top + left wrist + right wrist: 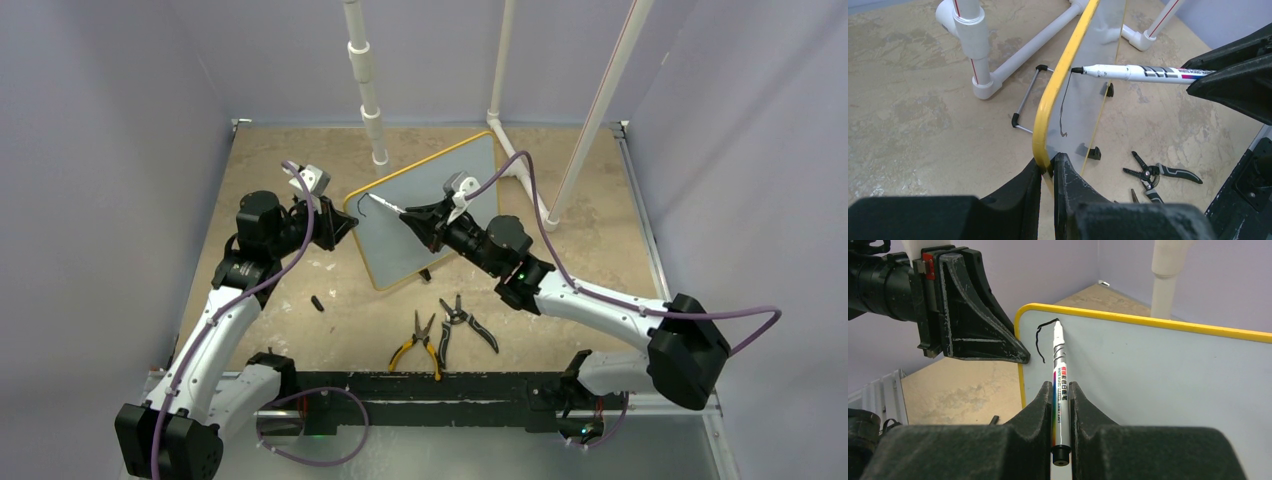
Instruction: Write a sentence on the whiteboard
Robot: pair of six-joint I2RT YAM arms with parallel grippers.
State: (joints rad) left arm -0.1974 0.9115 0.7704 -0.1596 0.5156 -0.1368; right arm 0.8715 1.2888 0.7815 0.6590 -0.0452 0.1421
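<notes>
Nearest the arm bases, yellow-handled pliers (418,345) and black wire strippers (465,320) lay side by side on the bench (300,340), with a small black cap (317,302) well apart to their left; no container showed in any view. Beyond them the left gripper (1048,162) was pinched shut on the yellow rim of the whiteboard (1158,380), at its left edge just below the rounded corner, and seemed to be steadying the board, which looked tilted up off the bench. The right gripper (1061,390) was clamped on the barrel of a marker (1058,355). The marker's long axis ran straight out from the fingers, leftward and away across the board's face, toward that same upper-left corner. Its tip sat at the end of one hooked black stroke (1040,337), apparently touching the surface. That stroke was all there was of the sentence, so the writing was judged barely begun. The bare board lay to the right of the tip, its long axis running toward the far right, away from the left gripper. The coming move would therefore likely be a drag of the tip rightward beneath the top rim, and only the right arm was placed for it. Farthest off, white pipes (368,90) rose from the bench behind the board.
</notes>
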